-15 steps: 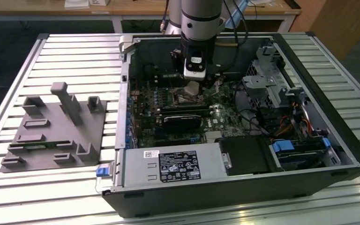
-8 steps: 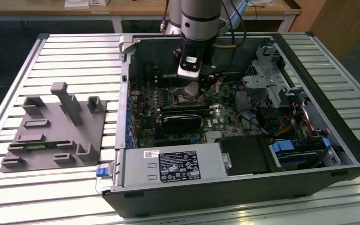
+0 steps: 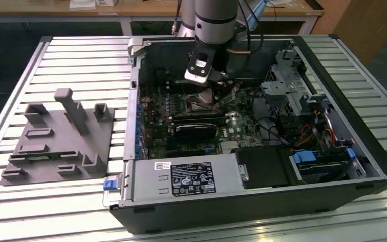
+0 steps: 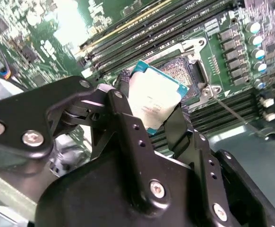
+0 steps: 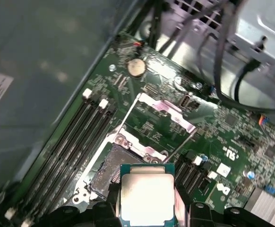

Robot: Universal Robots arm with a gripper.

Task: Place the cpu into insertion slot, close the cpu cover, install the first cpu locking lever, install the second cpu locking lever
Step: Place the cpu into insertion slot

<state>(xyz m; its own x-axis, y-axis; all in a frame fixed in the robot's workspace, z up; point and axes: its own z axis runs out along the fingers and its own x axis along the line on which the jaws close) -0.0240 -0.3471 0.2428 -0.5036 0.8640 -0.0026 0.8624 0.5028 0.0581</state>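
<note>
One relation governs here: cpu (image 4: 158, 92) vs. insertion slot (image 4: 184, 74). You have the gripper (image 4: 151, 111) clamped on the cpu, its fingers (image 4: 124, 106) bearing on two opposite edges, with the metal face toward the wrist cams. In the second wrist view the cpu hangs above the insertion slot, partly overlapping its dark centre and offset to one side; judged not seated. In the first wrist view the cpu edges run approx. parallel to the insertion slot rim, so no major rotation err. is apparent. The cpu cover (image 5: 162, 105) lies swung open on the far side of the insertion slot from the cpu, apart from it. In the exterior view the gripper is down inside the case (image 3: 355, 151), over the motherboard (image 3: 180, 126).
</note>
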